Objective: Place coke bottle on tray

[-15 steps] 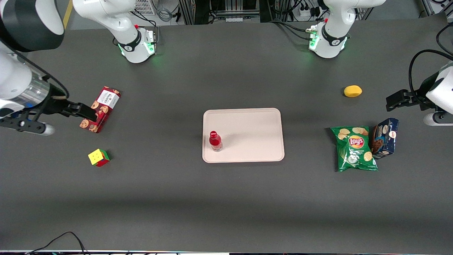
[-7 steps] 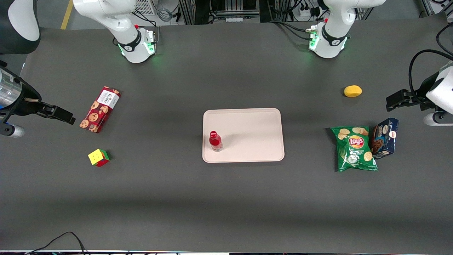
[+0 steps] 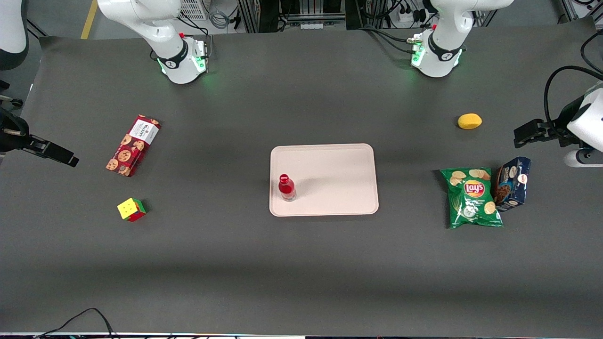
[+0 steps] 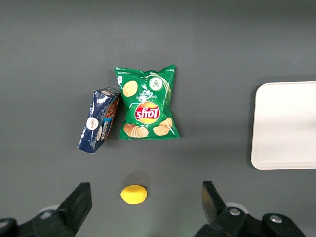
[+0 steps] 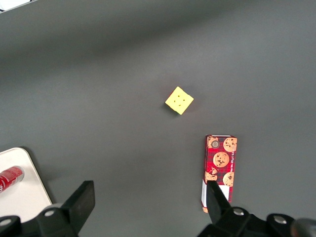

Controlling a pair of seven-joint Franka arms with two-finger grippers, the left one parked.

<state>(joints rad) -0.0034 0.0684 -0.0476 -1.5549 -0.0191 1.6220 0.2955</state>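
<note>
Your gripper (image 3: 61, 157) hangs over the working arm's end of the table (image 3: 301, 273), well apart from the tray (image 3: 330, 162) and holding nothing — in the right wrist view its 2 fingers (image 5: 81, 202) stand spread wide with only bare table between them.

Nearest to it you have the red cookie box (image 3: 132, 145), lying flat and slanted, and the colourful cube (image 3: 131, 209), which sits nearer the front camera than the box. The 2 are near each other but not touching. The wrist camera shows both of them below the gripper, the cube (image 5: 179, 100) with its yellow face up and the box (image 5: 219, 171) just beside one fingertip in the picture.

Move out toward the middle and you find the coke bottle (image 3: 286, 187) standing upright on the tray, red cap up, close to the rim on the working arm's side and toward the edge nearer the front camera. The rest of the tray is bare.

Toward the parked arm's end lie a green chip bag (image 3: 472, 197), a blue snack box (image 3: 512, 183) touching it, and — farther from the camera — a yellow lemon (image 3: 469, 121).
</note>
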